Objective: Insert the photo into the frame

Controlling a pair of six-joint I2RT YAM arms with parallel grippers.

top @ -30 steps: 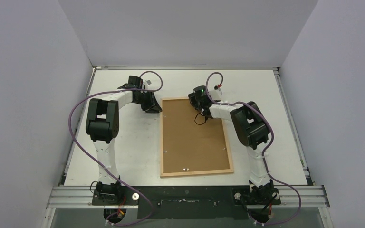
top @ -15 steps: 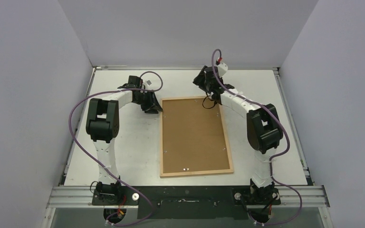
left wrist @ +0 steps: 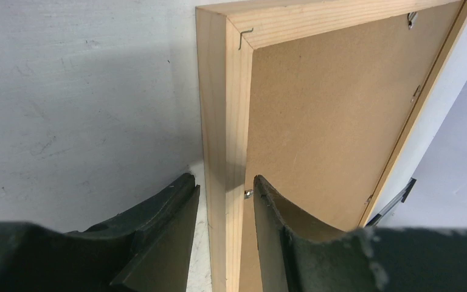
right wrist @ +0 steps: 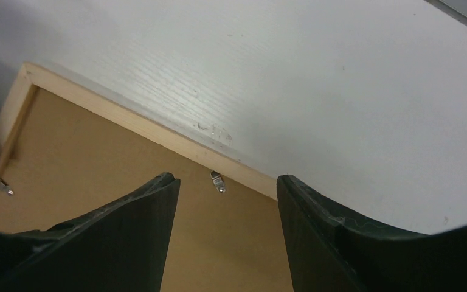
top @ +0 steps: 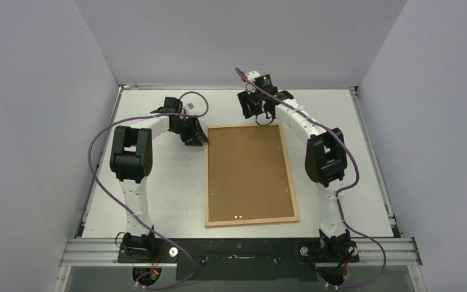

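Your left gripper [left wrist: 222,182] straddles the 9-o'clock long rail of the frame [left wrist: 225,109], jaws apart; your right gripper [right wrist: 225,182] hangs open over its 12-o'clock rail.

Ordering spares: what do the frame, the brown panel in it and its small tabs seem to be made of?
The frame: pale, bare-looking wood with a matte finish; fine grain lines show along the rail. The backing panel: probably hardboard or MDF, uniform brown, no grain. The tabs: likely metal, small, grey, glinting.
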